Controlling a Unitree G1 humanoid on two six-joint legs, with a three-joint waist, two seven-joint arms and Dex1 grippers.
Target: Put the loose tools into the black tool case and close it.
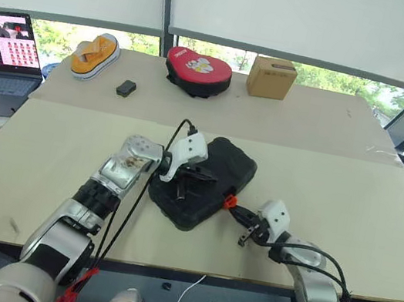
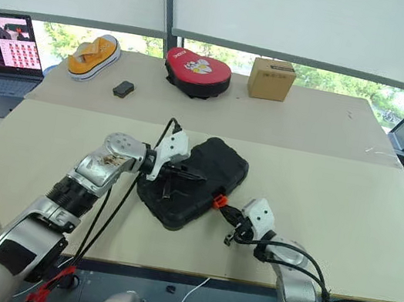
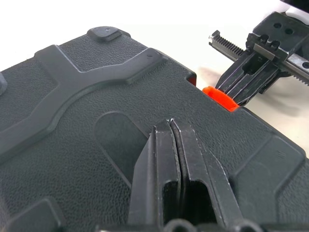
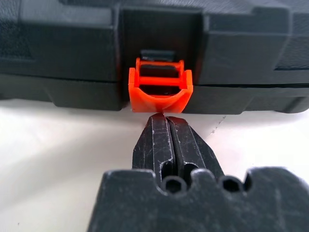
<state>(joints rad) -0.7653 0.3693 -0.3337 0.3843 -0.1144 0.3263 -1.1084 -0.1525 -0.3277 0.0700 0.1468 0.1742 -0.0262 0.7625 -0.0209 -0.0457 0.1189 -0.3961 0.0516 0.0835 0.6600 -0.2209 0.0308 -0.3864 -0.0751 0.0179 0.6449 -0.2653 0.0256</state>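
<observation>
- The black tool case (image 1: 209, 180) was seen lying lid up and shut on the near table (image 1: 42, 170), near its front edge; contents could not be seen.
- The left gripper (image 3: 170, 126) was found with fingers pressed together, holding nothing, tips resting on the lid's textured top.
- The right gripper (image 4: 164, 118) was likewise seen closed and empty, tips right at the orange latch (image 4: 160, 92) on the case's front edge; contact could not be confirmed.
- On the far table: red heart-shaped pouch (image 1: 197, 70), cardboard box (image 1: 271, 78), small black box (image 1: 125, 88), yellow shoe (image 1: 94, 55). Laptop (image 1: 4, 53) stood at the left.
</observation>
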